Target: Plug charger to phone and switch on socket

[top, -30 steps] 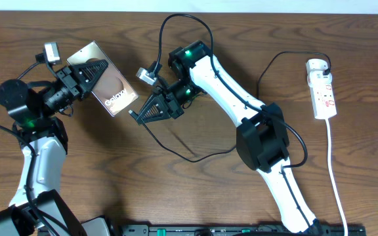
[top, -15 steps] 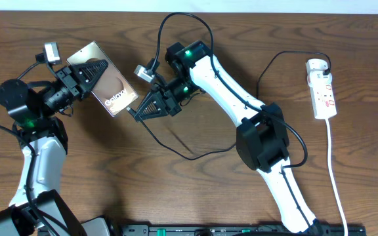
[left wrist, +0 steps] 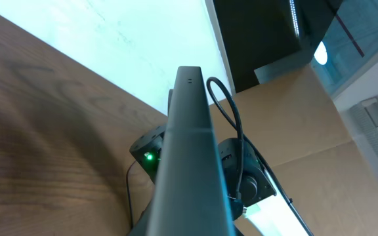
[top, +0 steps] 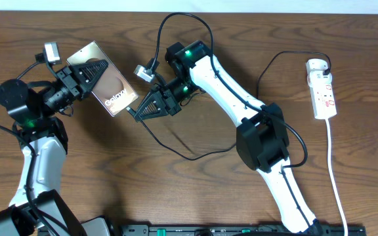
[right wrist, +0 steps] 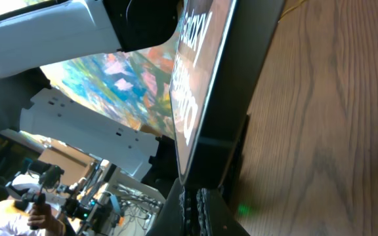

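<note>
The bronze-brown phone (top: 110, 85) with "Galaxy" lettering is held tilted above the table at the upper left. My left gripper (top: 92, 73) is shut on its upper part; the left wrist view shows the phone edge-on (left wrist: 192, 157). My right gripper (top: 136, 113) is shut on the charger plug tip, right at the phone's lower end (right wrist: 205, 98). The thin black charger cable (top: 182, 152) loops over the table to the white socket strip (top: 323, 88) at the far right, where it is plugged in.
The strip's white cord (top: 336, 177) runs down the right side to the front edge. A black rail (top: 241, 229) lies along the front edge. Both arm bases stand near the front.
My right gripper has moved a little up and left with the plug tip, up to the phone's lower end. The left arm and phone have stayed still.
</note>
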Motion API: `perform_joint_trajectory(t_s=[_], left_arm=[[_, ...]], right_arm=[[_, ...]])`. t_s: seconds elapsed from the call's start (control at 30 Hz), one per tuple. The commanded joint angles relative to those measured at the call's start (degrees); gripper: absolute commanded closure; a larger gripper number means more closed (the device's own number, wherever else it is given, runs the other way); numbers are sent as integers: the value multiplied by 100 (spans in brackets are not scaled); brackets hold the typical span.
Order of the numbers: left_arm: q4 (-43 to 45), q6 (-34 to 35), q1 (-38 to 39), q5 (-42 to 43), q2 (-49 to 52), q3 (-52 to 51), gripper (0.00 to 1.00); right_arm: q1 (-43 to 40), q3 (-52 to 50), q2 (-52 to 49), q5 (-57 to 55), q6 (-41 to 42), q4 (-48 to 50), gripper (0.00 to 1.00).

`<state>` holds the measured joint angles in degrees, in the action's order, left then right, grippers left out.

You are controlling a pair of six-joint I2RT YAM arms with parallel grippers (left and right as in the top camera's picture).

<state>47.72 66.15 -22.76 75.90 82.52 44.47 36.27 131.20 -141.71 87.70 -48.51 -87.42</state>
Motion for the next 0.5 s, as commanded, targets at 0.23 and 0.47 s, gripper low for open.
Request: perform_joint_trajectory(t_s=[0.23,0.47], left_arm=[[35,-81,9,13,-55,-2,93],[35,-98,9,13,-55,-2,92]], right_arm=[[15,118,94,179,7,48,99],[20,118,94,179,7,79,99]])
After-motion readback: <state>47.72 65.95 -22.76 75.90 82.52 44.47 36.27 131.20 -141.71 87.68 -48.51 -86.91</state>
